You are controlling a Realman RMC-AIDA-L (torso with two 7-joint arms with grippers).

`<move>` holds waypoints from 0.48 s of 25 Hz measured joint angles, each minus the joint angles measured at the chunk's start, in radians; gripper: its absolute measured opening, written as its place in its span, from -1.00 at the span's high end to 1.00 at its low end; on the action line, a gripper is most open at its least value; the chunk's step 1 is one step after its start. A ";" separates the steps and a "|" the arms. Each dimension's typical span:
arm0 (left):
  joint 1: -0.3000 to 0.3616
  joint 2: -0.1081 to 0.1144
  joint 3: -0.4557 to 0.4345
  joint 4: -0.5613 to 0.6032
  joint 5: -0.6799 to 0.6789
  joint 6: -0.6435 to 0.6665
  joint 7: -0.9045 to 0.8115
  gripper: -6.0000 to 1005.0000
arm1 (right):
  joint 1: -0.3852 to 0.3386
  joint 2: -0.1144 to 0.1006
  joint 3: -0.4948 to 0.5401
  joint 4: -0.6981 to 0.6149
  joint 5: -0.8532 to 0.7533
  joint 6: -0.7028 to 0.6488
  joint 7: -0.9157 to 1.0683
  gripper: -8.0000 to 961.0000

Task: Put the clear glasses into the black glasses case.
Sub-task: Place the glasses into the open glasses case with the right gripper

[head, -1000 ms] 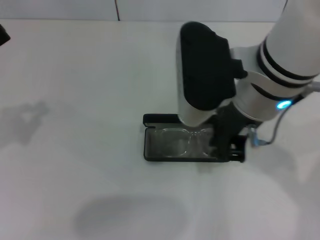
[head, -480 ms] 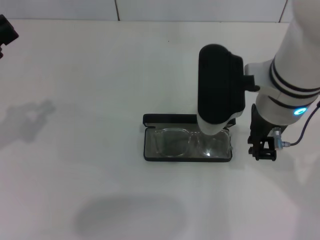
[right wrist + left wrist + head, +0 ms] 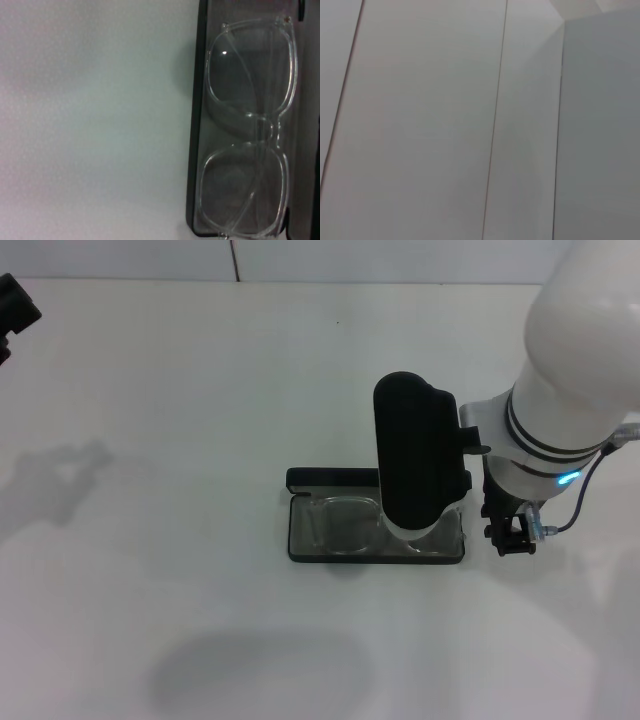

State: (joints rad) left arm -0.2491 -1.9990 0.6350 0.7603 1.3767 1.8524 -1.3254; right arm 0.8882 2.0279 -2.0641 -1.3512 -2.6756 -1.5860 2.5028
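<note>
Clear glasses (image 3: 247,132) lie folded in open black glasses case (image 3: 300,540) on bench (image 3: 180,420). Right gripper (image 3: 512,537) beside case, jaws state unclear. Glasses likely light, slippery, scratch-prone; hold by bridge.

Transparent glossy plastic glasses (image 3: 248,135), matt case (image 3: 300,540)

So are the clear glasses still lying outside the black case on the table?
No, the clear glasses lie inside the open black glasses case, framed by its rim in the right wrist view.
</note>
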 joint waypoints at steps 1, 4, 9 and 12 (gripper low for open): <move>0.000 0.000 0.000 0.000 0.000 0.000 0.000 0.68 | 0.001 0.000 -0.005 0.003 -0.001 0.007 -0.003 0.68; 0.000 -0.001 0.000 0.000 -0.001 -0.001 0.000 0.68 | 0.001 0.000 -0.023 0.013 -0.003 0.031 -0.014 0.68; -0.001 -0.001 0.000 0.000 -0.002 -0.003 0.002 0.68 | -0.004 0.000 -0.048 0.022 -0.003 0.063 -0.025 0.68; -0.001 0.000 0.000 0.000 -0.002 -0.004 0.005 0.68 | -0.004 0.000 -0.064 0.027 -0.003 0.076 -0.026 0.68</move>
State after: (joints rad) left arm -0.2500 -1.9994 0.6350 0.7604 1.3747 1.8487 -1.3205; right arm 0.8838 2.0279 -2.1282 -1.3242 -2.6784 -1.5104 2.4769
